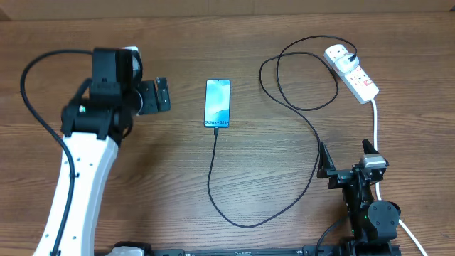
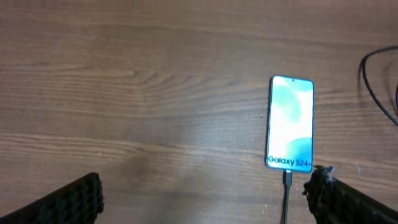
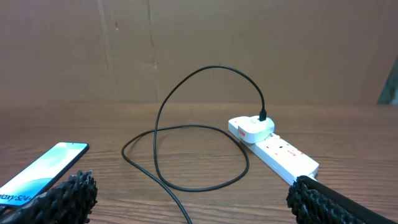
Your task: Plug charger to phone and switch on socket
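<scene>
Left claw (image 1: 164, 94) hangs with jaws apart just left of the phone (image 1: 217, 104), with plenty of bare wood surface (image 1: 142, 178) around it. The phone lies mid-surface with the charger (image 1: 212, 160) in its near end, cable looping right to the socket (image 1: 353, 72) by the far-right edge. Right claw (image 1: 346, 153) gapes wide near the front edge. The switch positions are too small to read. There's a cardboard wall (image 3: 186, 50) behind.

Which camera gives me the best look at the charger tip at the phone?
Left wrist: the charger tip shows large and unobstructed, meeting the Galaxy end of the phone. Overhead shows the same junction, but small. Right wrist catches only part of the phone; the tip is out of sight there.
</scene>
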Motion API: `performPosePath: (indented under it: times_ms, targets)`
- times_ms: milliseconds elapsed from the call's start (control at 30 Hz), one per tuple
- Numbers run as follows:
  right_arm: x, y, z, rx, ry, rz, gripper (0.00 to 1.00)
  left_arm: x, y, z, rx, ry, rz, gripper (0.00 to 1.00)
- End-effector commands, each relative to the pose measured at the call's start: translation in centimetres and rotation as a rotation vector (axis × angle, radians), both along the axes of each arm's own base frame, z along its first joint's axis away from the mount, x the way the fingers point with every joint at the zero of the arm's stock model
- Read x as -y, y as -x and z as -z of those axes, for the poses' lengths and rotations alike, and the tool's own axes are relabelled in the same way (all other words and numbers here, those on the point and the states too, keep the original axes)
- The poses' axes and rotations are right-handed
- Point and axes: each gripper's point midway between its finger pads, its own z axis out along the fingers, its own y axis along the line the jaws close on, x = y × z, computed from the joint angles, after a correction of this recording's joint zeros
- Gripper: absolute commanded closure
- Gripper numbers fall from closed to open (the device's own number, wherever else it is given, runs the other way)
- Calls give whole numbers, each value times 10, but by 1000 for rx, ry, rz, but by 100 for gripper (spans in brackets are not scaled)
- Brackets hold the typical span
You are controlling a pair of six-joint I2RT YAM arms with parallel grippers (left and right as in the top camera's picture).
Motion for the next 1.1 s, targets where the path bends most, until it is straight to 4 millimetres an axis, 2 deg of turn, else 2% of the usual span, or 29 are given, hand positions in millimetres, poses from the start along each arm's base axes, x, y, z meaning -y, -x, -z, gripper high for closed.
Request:
performPosePath:
  times_ms: [0,133,267,467,633,1067]
  targets:
    - [-1,0,1,7,1,-2,0,-1,13,3,45,-1,5,0]
    - [-1,0,1,7,1,-2,0,-2,36,14,50,7,13,0]
    - [-1,0,1,7,1,-2,0,-7,55,15,80,-6,1,0]
    - [-1,0,1,7,1,-2,0,-9,65,4,214,-12,17,0]
    - [-1,0,1,7,1,-2,0,-10,75,4,310,-3,15,0]
    - [-1,0,1,7,1,-2,0,-14,92,17,610,19,0,0]
